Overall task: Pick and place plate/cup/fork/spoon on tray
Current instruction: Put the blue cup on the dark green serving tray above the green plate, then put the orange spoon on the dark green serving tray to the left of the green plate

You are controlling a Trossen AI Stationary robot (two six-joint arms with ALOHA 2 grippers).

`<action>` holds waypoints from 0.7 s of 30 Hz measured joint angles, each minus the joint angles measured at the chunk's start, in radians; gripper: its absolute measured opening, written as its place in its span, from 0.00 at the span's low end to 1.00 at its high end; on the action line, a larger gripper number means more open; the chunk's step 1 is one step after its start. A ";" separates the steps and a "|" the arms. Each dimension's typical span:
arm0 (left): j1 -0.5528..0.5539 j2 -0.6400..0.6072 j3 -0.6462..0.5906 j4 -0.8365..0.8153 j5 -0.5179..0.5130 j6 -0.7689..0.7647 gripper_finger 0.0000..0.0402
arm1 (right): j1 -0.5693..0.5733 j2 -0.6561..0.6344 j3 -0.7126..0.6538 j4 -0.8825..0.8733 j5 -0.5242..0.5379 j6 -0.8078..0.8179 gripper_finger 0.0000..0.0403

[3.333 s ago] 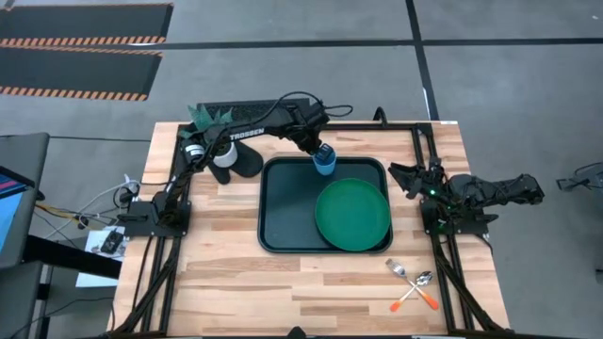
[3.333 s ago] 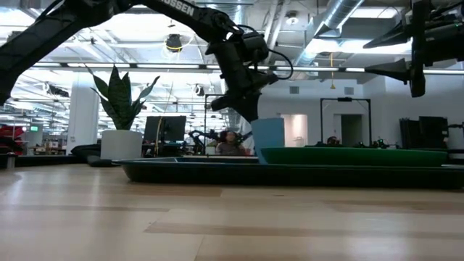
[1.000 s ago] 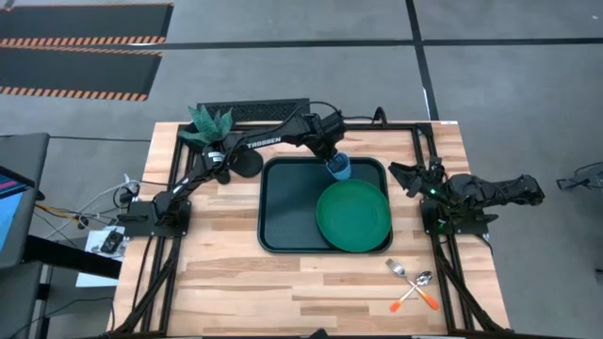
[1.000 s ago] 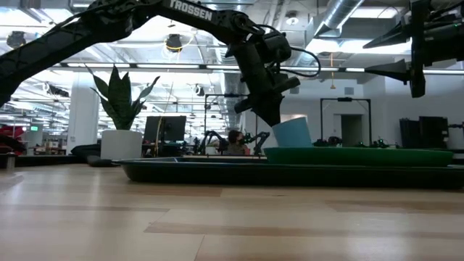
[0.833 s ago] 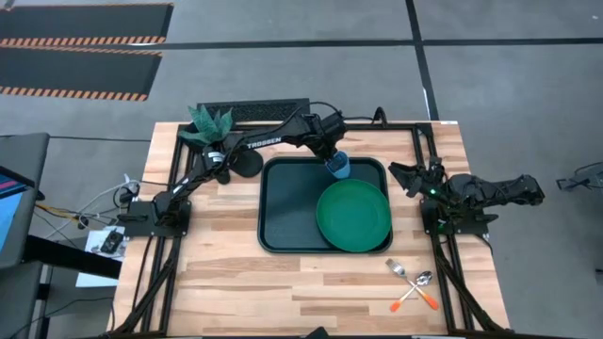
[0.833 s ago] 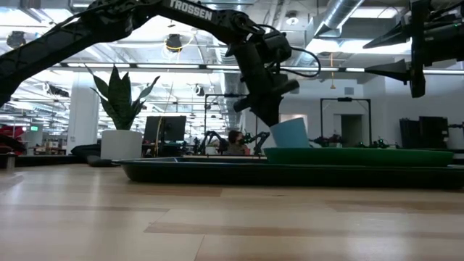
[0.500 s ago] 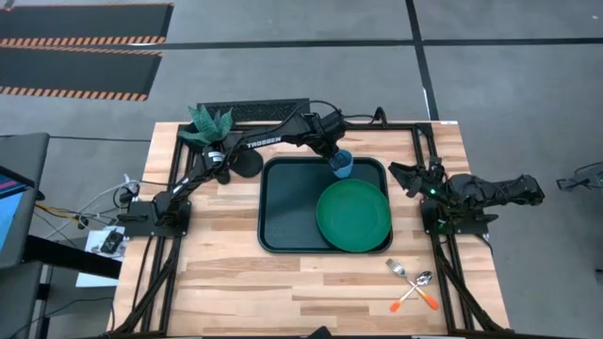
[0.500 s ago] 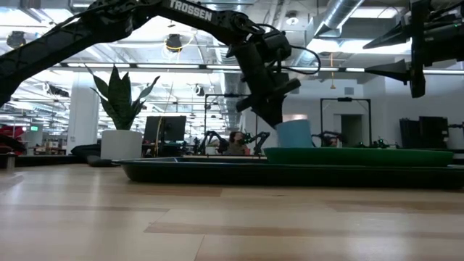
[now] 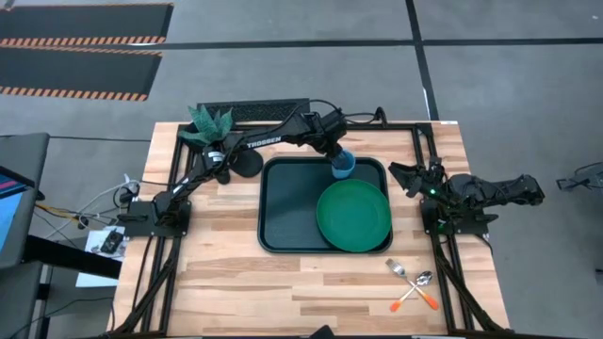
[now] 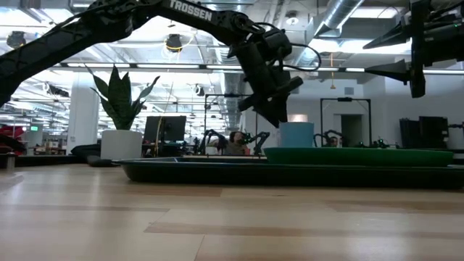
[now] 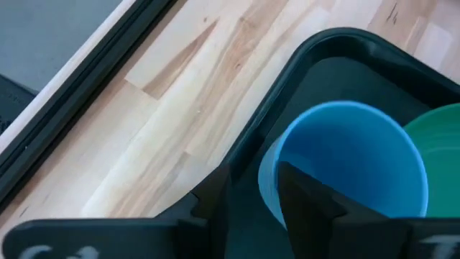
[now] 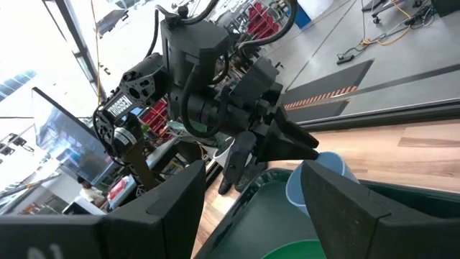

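Observation:
The light-blue cup (image 9: 344, 167) stands upright on its base in the far right corner of the dark tray (image 9: 283, 217), next to the green plate (image 9: 353, 215) that lies in the tray's right half. My left gripper (image 9: 335, 156) is at the cup's rim. In the left wrist view its fingers (image 11: 255, 194) are a little apart, one over the cup's (image 11: 345, 158) mouth and one outside its wall, with a dark gap showing. My right gripper (image 9: 400, 175) is open and empty at the table's right edge. The fork (image 9: 396, 267) and spoon (image 9: 423, 279) lie crossed at the near right.
A white plant pot (image 9: 221, 151) with a green plant stands at the far left of the table, beside my left arm. The table's near half is bare wood (image 9: 283, 292). The tray's left half (image 9: 287, 202) is uncovered.
The cup, tilted a second ago beside the plate's rim, has come upright and stands on the tray in the far right corner. My left gripper has stayed at the cup's rim and turned slightly with it.

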 joint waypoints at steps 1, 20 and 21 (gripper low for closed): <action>0.000 0.000 0.000 0.004 0.000 0.000 0.25 | 0.000 0.000 0.000 0.000 0.000 0.000 0.63; -0.013 -0.249 0.043 -0.355 0.184 0.051 0.21 | 0.000 0.000 0.000 -0.083 -0.086 0.009 0.63; -0.036 -0.266 0.042 -0.392 0.181 0.064 0.17 | 0.000 0.001 0.000 -0.105 -0.119 0.027 0.63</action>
